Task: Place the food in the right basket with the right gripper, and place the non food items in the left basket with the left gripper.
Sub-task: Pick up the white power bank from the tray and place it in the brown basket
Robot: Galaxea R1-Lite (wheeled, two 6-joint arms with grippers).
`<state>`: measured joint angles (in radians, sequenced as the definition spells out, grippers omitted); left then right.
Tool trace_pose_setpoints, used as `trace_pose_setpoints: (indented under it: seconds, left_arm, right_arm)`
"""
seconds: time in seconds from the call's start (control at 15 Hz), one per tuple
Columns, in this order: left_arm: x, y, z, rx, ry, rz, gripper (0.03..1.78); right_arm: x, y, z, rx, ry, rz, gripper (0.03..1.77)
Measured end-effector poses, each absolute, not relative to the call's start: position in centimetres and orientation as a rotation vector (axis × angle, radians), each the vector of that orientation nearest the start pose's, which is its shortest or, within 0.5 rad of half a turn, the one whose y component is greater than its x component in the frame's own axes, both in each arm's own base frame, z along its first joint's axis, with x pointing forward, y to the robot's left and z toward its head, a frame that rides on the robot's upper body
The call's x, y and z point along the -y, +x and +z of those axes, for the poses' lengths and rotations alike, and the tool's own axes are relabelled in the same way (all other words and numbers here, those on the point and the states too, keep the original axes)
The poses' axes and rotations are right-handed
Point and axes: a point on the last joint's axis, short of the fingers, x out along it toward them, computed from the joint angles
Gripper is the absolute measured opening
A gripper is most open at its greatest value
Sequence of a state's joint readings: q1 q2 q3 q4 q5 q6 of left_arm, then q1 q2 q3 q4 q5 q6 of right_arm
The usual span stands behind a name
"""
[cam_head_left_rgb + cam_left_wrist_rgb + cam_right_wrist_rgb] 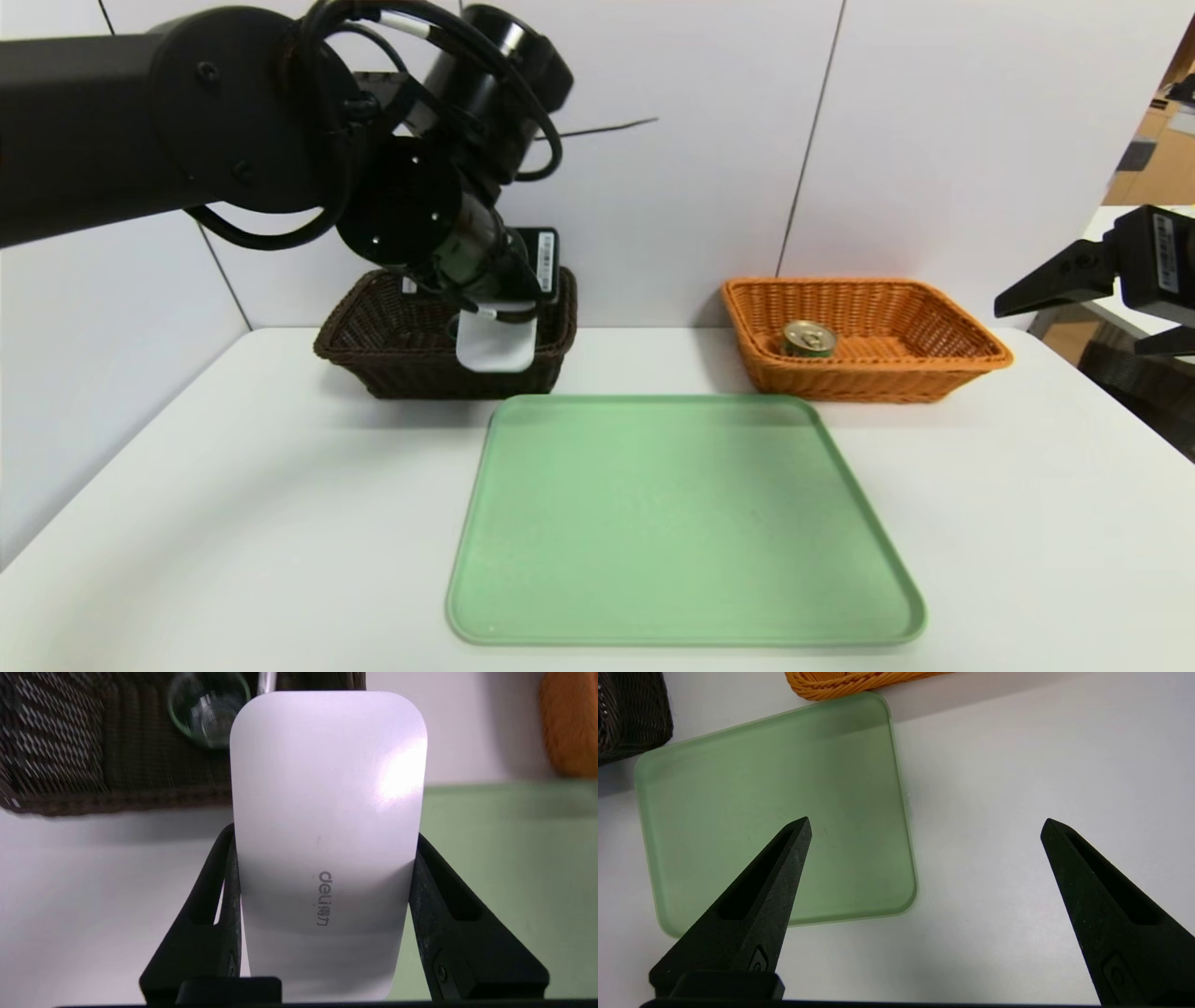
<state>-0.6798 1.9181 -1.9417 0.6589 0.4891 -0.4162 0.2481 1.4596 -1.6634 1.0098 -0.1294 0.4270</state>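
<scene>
Left wrist view: left gripper (324,865) clamped on white case (327,826).
Centre it over the dark basket (448,373), then release; right gripper (927,828) wide, empty, parked right of that basket.

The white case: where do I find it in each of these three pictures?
Head view: the white case is left of centre, in front of the dark basket, held by the left gripper.
Left wrist view: large in the middle, between the gripper's two fingers.
Right wrist view: not in it.
Shared landmark: the green tray, partly visible in the left wrist view.
</scene>
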Motion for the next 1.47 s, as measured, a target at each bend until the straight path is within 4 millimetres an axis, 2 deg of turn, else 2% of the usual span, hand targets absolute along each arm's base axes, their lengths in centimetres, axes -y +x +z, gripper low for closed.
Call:
trace_pose_setpoints:
  seconds: [0.27,0.4,0.73,1.07,1.27,1.47]
  left_arm:
    - [18.5,34.3,30.9,-0.314,-0.110,0.014,1.00]
    - [17.1,36.8,29.7,-0.285,-0.135,0.064,1.00]
    - [14.0,41.5,25.7,-0.317,-0.150,0.181,1.00]
    - [11.8,43.8,23.1,-0.360,-0.143,0.246,1.00]
    - [11.4,44.1,22.5,-0.372,-0.136,0.259,1.22]
    - [11.4,44.1,22.5,-0.374,-0.129,0.258,1.37]
  right_arm:
    - [-4.2,17.9,33.7,-0.779,0.258,-0.055,1.70]
    - [-4.1,17.4,34.0,-0.764,0.259,-0.054,1.70]
    - [-3.8,16.5,34.5,-0.738,0.260,-0.056,1.70]
    - [-3.8,16.3,34.6,-0.728,0.255,-0.060,1.70]
    - [-3.8,16.3,34.6,-0.725,0.254,-0.056,1.70]
    - [-3.8,16.3,34.6,-0.727,0.253,-0.056,1.70]
